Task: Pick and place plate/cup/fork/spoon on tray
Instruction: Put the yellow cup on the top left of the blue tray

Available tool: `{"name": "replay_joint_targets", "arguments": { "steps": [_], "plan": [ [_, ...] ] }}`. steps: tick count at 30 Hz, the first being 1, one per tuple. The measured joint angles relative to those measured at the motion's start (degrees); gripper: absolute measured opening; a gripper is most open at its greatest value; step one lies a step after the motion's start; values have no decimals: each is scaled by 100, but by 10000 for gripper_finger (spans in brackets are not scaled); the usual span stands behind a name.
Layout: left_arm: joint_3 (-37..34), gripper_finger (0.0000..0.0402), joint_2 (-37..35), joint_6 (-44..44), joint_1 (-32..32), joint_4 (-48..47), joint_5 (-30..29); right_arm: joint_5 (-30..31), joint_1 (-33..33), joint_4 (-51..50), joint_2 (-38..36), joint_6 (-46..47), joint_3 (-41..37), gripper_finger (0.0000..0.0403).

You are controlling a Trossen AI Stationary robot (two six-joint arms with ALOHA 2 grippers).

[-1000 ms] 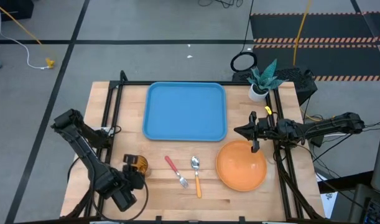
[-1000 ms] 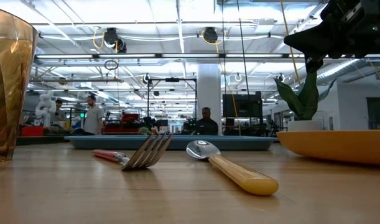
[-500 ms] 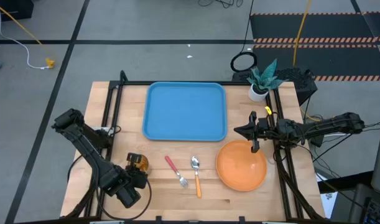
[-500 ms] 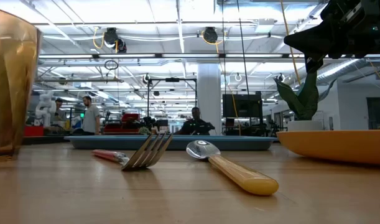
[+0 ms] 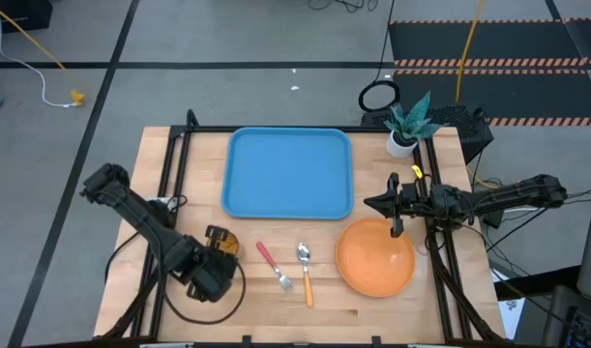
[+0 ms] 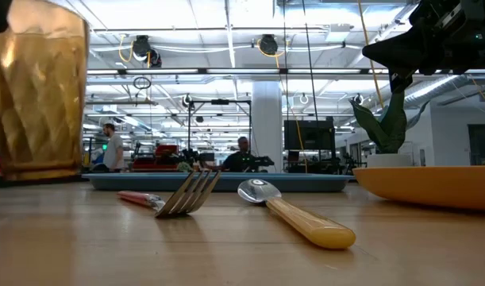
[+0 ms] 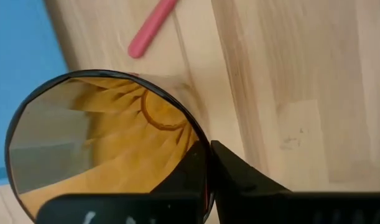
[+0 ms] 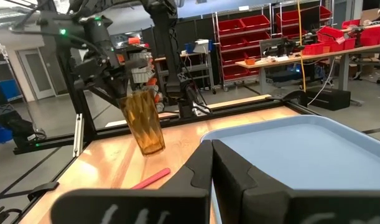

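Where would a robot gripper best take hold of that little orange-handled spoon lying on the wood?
Probably the middle of the spoon's orange handle, coming straight down from above with a finger on each long side. The spoon lies flat, so only its narrow width offers a grip. Bare wood shows between it and the fork, and the plate lies clear on its other side.

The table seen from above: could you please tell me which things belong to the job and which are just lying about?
Job: tray; plate; cup, gripped by the left tool; fork; spoon.

Lying about: potted plant; round black ring.
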Motion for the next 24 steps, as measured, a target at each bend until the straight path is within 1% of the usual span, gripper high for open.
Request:
{"name": "replay_joint_targets", "arguments": {
  "steps": [3,6,9,14,19,24],
  "plan": [
    [214,19,-126,292,230,-169,22,0,0,0,0,-36,0,0],
    [517,11,-196,635,486,-372,17,0,0,0,2,-166,0,0],
    [907,8,-207,978,785,-783,17,0,0,0,9,-291,0,0],
    [1578,18,-207,1571,1259,-1400,-10,2,0,0,9,-447,0,0],
    [2160,8,-216,2371,1807,-1413,-16,2,-19,0,11,-598,0,0],
    [2538,20,-284,3220,2348,-1421,-76,2,-28,0,11,-619,0,0]
  ]
}}
